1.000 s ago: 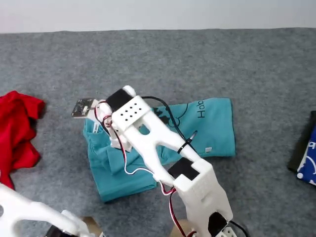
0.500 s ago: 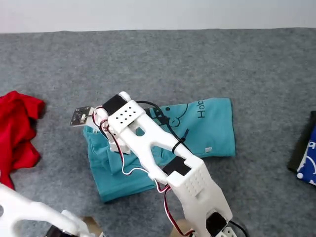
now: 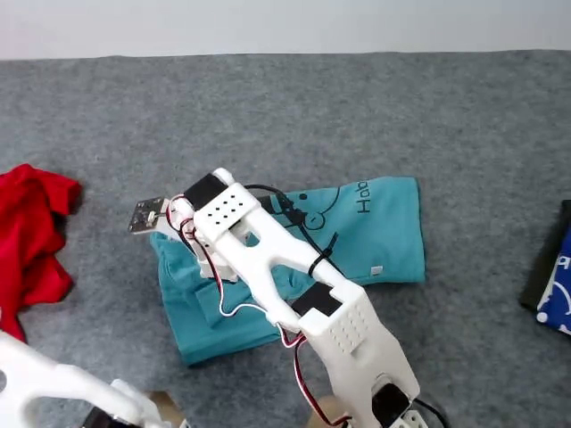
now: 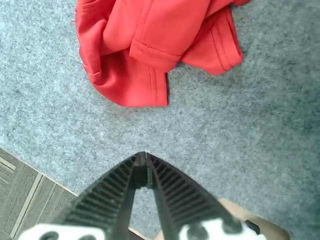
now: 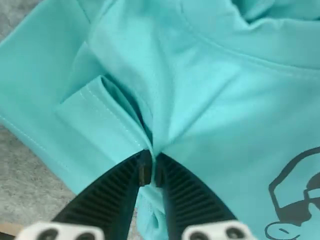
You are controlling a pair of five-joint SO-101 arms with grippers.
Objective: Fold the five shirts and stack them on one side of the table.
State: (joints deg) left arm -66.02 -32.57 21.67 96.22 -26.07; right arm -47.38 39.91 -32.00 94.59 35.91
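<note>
Three shirts counted on the counter: one teal shirt in the middle, one red shirt at the left, one blue shirt at the right edge. One dark item just beside the blue. Two white arms: left arm, right arm. Two black pincers: left pincer, right pincer.

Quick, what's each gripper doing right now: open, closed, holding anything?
Left gripper: jaws shut, holding nothing.
Right gripper: jaws shut on the teal shirt.

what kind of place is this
Probably a robotics test bench or hobby lab: a white arm with bare wiring, a table under grey carpet-like cover, and a teal shirt and red shirt laid out.
</note>
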